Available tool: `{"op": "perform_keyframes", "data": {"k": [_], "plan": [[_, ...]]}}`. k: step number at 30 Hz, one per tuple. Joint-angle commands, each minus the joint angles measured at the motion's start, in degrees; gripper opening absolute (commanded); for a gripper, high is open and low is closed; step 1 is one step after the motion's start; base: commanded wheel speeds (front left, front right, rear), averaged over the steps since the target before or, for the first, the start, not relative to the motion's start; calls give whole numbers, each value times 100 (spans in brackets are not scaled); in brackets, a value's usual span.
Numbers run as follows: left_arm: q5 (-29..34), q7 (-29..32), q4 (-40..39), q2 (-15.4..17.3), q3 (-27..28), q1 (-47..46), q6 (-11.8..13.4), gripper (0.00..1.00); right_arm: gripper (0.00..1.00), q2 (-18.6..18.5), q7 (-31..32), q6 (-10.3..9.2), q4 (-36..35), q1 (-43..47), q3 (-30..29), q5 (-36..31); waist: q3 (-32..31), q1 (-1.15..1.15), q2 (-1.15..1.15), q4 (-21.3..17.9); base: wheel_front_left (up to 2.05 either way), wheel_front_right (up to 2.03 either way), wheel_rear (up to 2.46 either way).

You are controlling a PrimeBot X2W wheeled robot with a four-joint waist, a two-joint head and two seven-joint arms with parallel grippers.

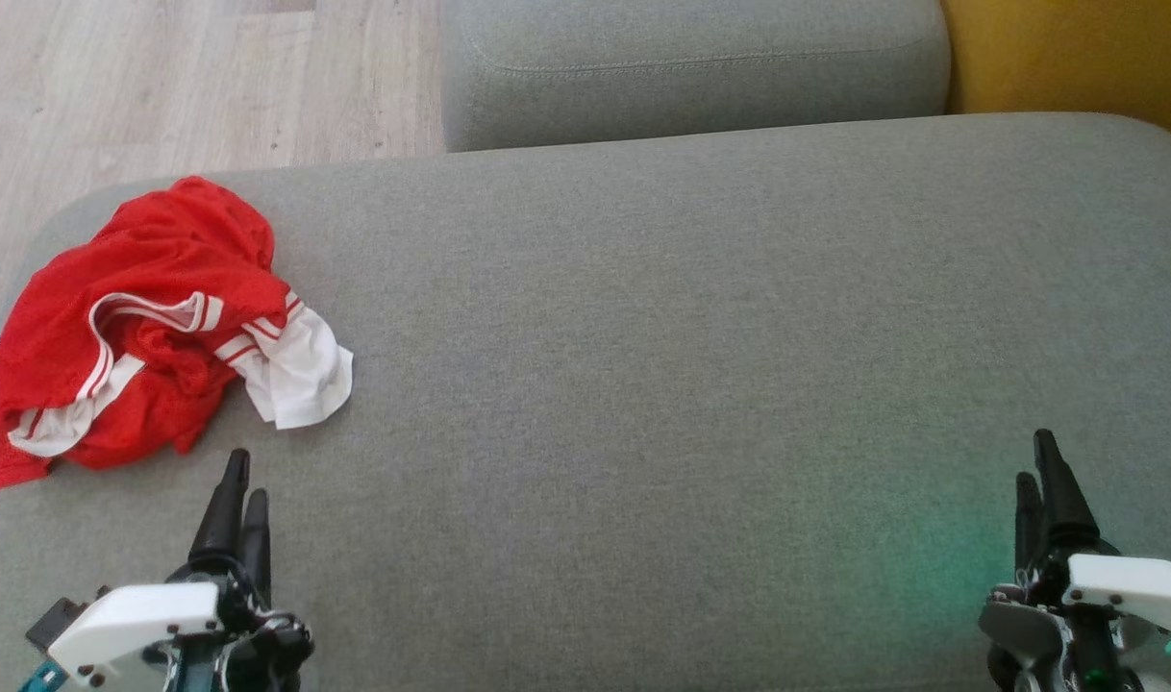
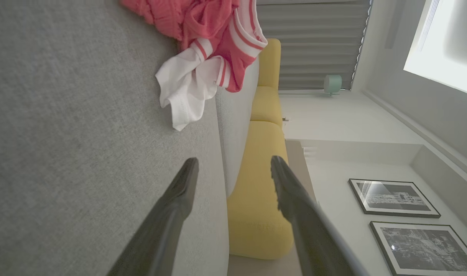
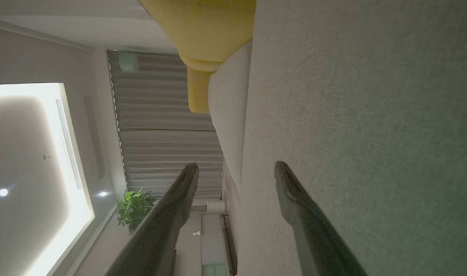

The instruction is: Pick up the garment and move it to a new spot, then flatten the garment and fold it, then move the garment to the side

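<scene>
Head view: crumpled red mesh garment with white striped trim (image 1: 153,317) lies at the left edge of the grey fabric sofa cushion (image 1: 643,384). Left gripper (image 1: 247,476) sits at the near-left corner, just beside the garment, not touching. Right gripper (image 1: 1033,457) sits at the near-right corner. Wrist views: both sets of fingers spread, released, grasping nothing.

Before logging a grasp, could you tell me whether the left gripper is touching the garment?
Apart: the head view shows bare cushion between the left gripper and the garment.
</scene>
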Motion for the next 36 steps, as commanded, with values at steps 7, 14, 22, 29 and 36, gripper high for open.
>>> {"op": "perform_keyframes", "data": {"k": [7,14,22,29,36], "plan": [[501,-176,-306,58,-53,-157,55,100,100,-52,-176,9,-340,-138,129,-729,-7,0,0,6,0,0,0],[1059,-293,-379,61,-114,-116,149,100,100,-56,-295,12,-524,-106,249,-1537,-14,0,0,14,0,0,0],[1827,-427,-427,70,-151,-73,281,100,100,-92,-431,15,-675,-84,447,-2466,-26,0,0,27,0,0,0],[2485,-545,-447,101,-177,-24,381,100,100,-106,-549,17,-758,-65,582,-3125,-37,0,0,35,0,0,0],[3021,-661,-523,100,-195,24,441,100,100,-112,-667,20,-825,-35,700,-3697,-40,0,0,33,0,0,0]]}}
